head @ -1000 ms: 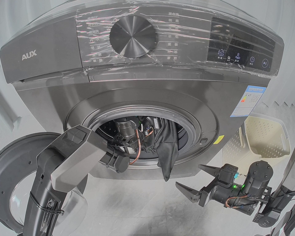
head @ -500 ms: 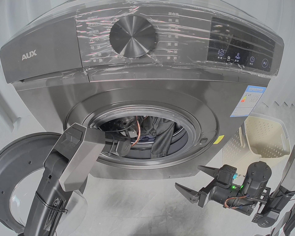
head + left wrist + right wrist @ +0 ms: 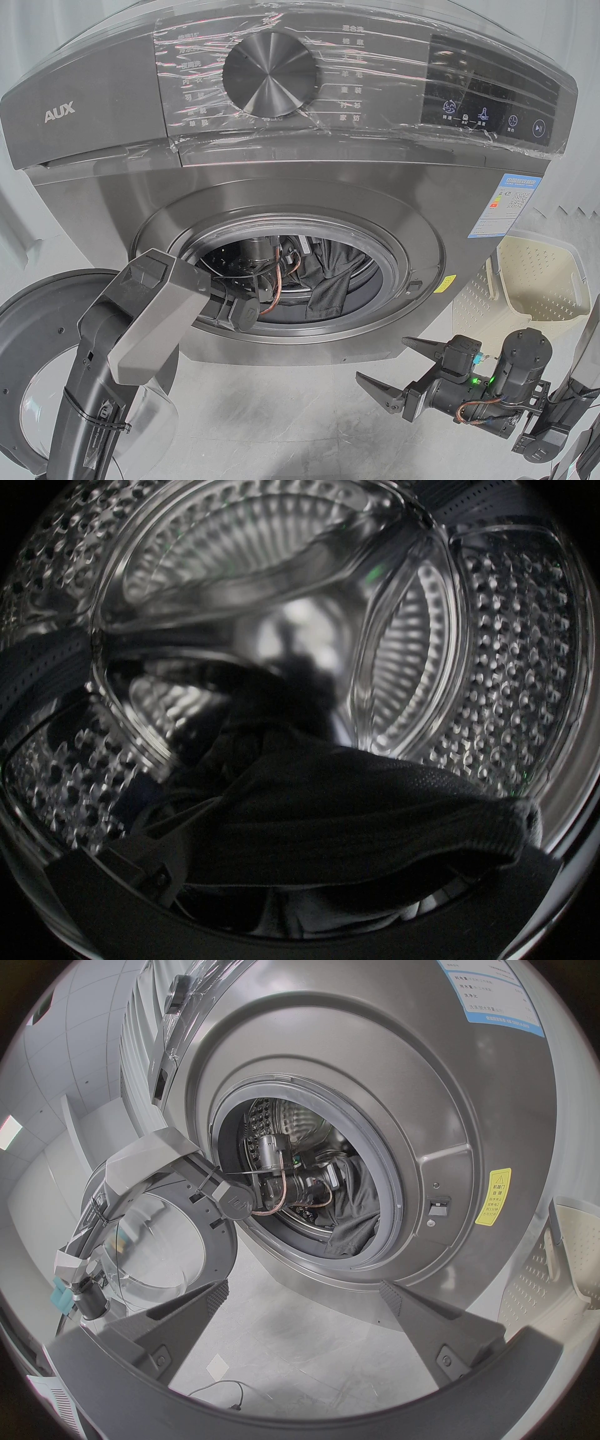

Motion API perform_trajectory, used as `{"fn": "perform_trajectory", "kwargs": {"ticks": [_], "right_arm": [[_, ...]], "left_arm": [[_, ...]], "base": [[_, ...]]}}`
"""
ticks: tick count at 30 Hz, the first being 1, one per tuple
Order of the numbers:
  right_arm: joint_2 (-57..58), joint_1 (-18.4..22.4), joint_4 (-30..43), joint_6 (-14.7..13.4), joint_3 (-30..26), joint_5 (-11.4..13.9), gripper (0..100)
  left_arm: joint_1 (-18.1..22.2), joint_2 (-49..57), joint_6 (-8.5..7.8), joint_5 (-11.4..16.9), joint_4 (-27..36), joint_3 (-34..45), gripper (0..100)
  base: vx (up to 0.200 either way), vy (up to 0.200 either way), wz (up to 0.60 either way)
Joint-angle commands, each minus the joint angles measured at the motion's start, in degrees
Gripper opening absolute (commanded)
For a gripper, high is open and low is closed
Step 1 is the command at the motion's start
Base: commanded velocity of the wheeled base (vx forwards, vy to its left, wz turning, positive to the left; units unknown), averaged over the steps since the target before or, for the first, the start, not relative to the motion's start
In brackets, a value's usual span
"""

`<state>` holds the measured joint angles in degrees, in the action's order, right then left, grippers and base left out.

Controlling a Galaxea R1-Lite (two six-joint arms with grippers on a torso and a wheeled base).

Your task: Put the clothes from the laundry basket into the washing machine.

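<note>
Grey floor (image 3: 281, 412) below washing machine (image 3: 375, 187), door (image 3: 37, 325) open lower left, laundry basket (image 3: 544, 281) right. Dark garment (image 3: 328, 275) now inside drum mouth, off the rim, across released left claw (image 3: 300, 811). Right claw (image 3: 382, 357) spread, lower right.

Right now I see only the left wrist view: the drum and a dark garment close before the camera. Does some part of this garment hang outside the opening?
Observer: No. In the head view the dark garment lies in the right part of the opening. Its lower end reaches the grey door seal, not the front of the washing machine.
Operator: Where is the right gripper?
Observer: The right gripper is open and holds nothing, low before the machine, right of the opening.
Operator: And the door?
Observer: The door stands swung wide open at the left of the machine.
</note>
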<state>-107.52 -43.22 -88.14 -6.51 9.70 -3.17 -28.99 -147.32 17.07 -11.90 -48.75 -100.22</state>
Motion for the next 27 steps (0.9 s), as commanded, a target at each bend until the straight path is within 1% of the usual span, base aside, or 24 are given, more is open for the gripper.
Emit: {"fn": "perform_trajectory", "kwargs": {"ticks": [1,4,5,6,8,9,10,12,14,18,19,27], "right_arm": [[0.1,0.0,0.0,0.0,0.0,0.0,100],[0.1,0.0,0.0,0.0,0.0,0.0,100],[0.1,0.0,0.0,0.0,0.0,0.0,100],[0.2,0.0,0.0,0.0,0.0,0.0,100],[0.1,0.0,0.0,0.0,0.0,0.0,100],[0.1,0.0,0.0,0.0,0.0,0.0,100],[0.0,0.0,0.0,0.0,0.0,0.0,100],[-0.1,-0.1,0.0,0.0,0.0,0.0,100],[-0.1,-0.1,0.0,0.0,0.0,-0.1,100],[-0.2,-0.1,0.0,0.0,0.0,0.0,100],[-0.2,-0.1,0.0,0.0,0.0,0.0,100],[-0.4,-0.5,0.0,0.0,0.0,0.0,100]], "left_arm": [[-0.5,4.2,0.77,0.8,1.4,8.0,100],[-1.7,4.8,0.69,2.6,1.5,10.7,100],[-1.7,4.8,0.69,2.6,1.5,10.7,100],[-2.6,5.1,0.42,3.7,1.5,12.6,100],[-3.3,5.2,-0.81,4.7,1.4,14.3,100],[-3.3,5.2,-0.89,4.8,1.4,14.4,100],[-3.7,4.9,-2.39,5.7,1.1,15.5,100],[-4.2,4.3,-3.36,5.9,0.9,15.7,100],[-4.6,3.4,-3.62,5.9,0.8,15.4,100],[-4.8,2.8,-3.62,5.9,0.8,14.9,100],[-4.8,2.8,-3.62,5.9,0.8,14.6,0],[-4.8,2.0,-3.27,5.8,-1.3,12.4,0]], "base": [[0.0,0.0,0.0],[0.0,0.0,0.0],[0.0,0.0,0.0],[0.0,0.0,0.0],[0.0,0.0,0.0],[0.0,0.0,0.0],[0.0,0.0,0.0],[0.0,0.0,0.0],[0.0,0.0,0.0],[0.0,0.0,0.0],[0.0,0.0,0.0],[0.0,0.0,0.0]]}}
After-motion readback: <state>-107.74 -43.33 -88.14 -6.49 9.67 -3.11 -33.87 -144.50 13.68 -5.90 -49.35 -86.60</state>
